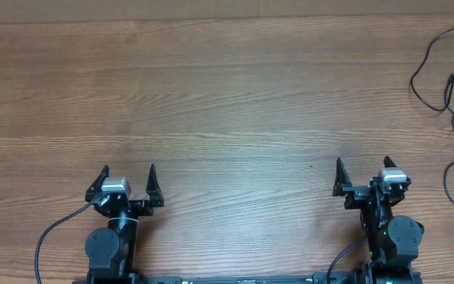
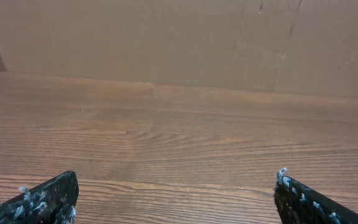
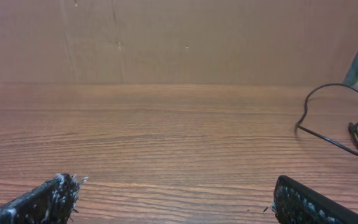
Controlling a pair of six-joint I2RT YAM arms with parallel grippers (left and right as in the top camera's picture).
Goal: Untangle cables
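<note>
Thin black cables (image 1: 453, 95) lie in loose loops at the far right edge of the wooden table, partly cut off by the frame. Part of a loop also shows at the right of the right wrist view (image 3: 337, 130). My left gripper (image 1: 128, 175) is open and empty near the front edge at the left; its finger tips show in the left wrist view (image 2: 176, 190) with bare wood between them. My right gripper (image 1: 363, 170) is open and empty near the front edge at the right, well short of the cables, and shows in its wrist view (image 3: 176, 193).
A brown cardboard wall (image 2: 166, 43) stands along the table's far edge. Thicker black arm cables (image 1: 50, 237) run beside the left arm base at the front.
</note>
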